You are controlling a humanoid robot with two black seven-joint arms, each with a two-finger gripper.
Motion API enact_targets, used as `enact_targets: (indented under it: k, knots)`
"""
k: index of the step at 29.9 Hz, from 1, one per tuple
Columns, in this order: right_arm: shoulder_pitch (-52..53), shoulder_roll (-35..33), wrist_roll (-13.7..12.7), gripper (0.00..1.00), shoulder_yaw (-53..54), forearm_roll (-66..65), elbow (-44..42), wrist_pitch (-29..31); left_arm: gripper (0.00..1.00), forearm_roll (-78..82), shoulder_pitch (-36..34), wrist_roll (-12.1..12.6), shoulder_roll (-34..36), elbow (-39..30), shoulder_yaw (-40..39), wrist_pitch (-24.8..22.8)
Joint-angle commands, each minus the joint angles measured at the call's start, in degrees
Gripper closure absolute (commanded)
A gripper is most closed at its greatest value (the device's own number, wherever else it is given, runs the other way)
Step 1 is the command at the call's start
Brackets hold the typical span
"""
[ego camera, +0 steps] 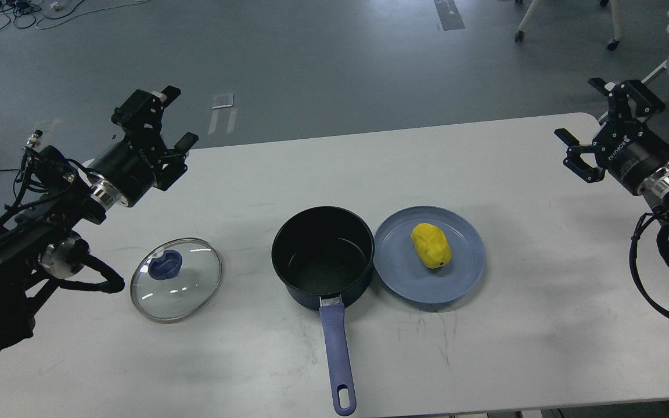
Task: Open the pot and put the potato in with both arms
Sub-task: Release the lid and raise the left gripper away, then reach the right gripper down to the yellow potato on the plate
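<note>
The pot, dark navy with a black inside and a long blue-purple handle toward the viewer, stands uncovered mid-table; its glass lid lies flat to its left, and the lumpy yellow potato rests on a blue plate touching its right side. Left gripper and right gripper hover far either side of the pot, fingers spread and empty

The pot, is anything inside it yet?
No. The pot stands open and only its bare black bottom shows; the near wall hides a strip of the floor. The potato lies on the plate.
</note>
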Motion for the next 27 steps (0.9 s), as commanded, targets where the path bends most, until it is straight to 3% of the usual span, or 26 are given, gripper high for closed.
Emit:
enact_targets:
  k: [1,6,12,19,27]
  knots:
    - [1.5,-1.6,0.0,0.0,-1.1,-3.3,0.3,0.0,0.02,0.0,1.3,0.0,-1.7,2.6,-0.7,-2.2]
    - [9.9,-5.5,0.0,0.0,-3.1,-14.0,3.2,0.0,0.02,-0.3,1.3,0.2,-2.6,2.9,-1.6,-2.2]
    - [24.6,-8.6,0.0,0.0,-15.1,-30.2,13.0,0.0,0.02,-0.2,1.1,0.1,-2.5,2.9,-1.7,-3.3]
    - [40.6,-5.4,0.0,0.0,-33.2,-48.4,19.3,0.0,0.02,-0.2,0.8,0.2,-2.5,2.5,-1.7,-3.5]
    - [47.7,-1.6,0.0,0.0,-49.4,-64.5,22.4,0.0,0.02,0.0,0.9,0.3,-2.7,2.1,-1.6,-3.5]
